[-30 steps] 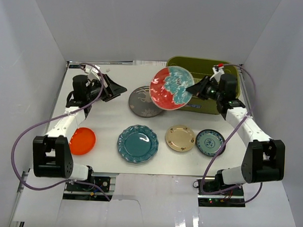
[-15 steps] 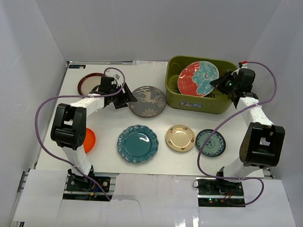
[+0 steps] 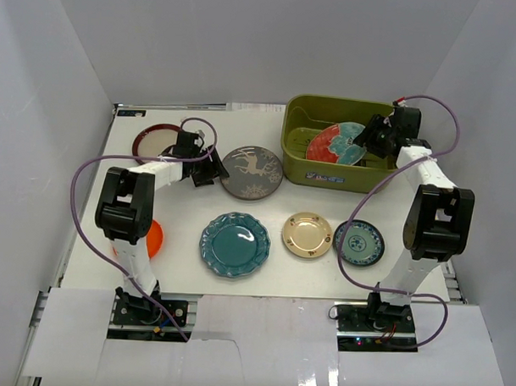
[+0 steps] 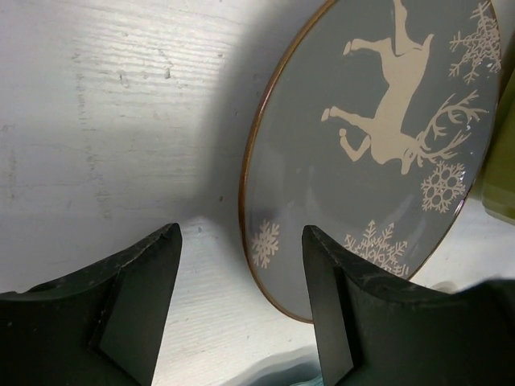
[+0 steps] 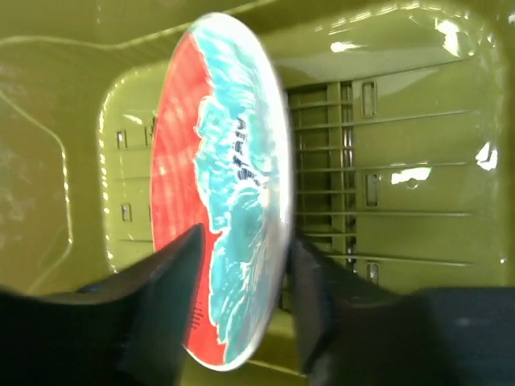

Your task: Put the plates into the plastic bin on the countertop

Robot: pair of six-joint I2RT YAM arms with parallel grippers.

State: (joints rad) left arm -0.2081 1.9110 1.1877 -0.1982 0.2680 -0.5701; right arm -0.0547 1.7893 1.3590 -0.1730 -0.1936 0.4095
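Note:
The red-and-blue plate (image 3: 334,145) leans tilted inside the olive plastic bin (image 3: 303,165). My right gripper (image 3: 372,139) is open inside the bin. The plate's (image 5: 221,185) rim stands loose and blurred between the fingers (image 5: 157,301). My left gripper (image 3: 211,166) is open, low on the countertop (image 3: 181,211), at the left rim of the grey deer plate (image 3: 254,172). That plate's (image 4: 378,137) edge lies between its fingers (image 4: 141,310). The red-rimmed white plate (image 3: 151,141), orange plate (image 3: 155,238), teal plate (image 3: 234,244), gold plate (image 3: 306,234) and blue-green plate (image 3: 359,243) lie flat.
White walls enclose the countertop on three sides. The left arm covers part of the orange plate. The teal plate's rim (image 4: 278,376) shows just below the left fingers, and the bin's corner (image 4: 500,181) at that view's right edge.
The right gripper carried the red-and-blue plate over the bin, lowered it in and opened; the plate now rests lower. The left gripper moved to the deer plate's left rim.

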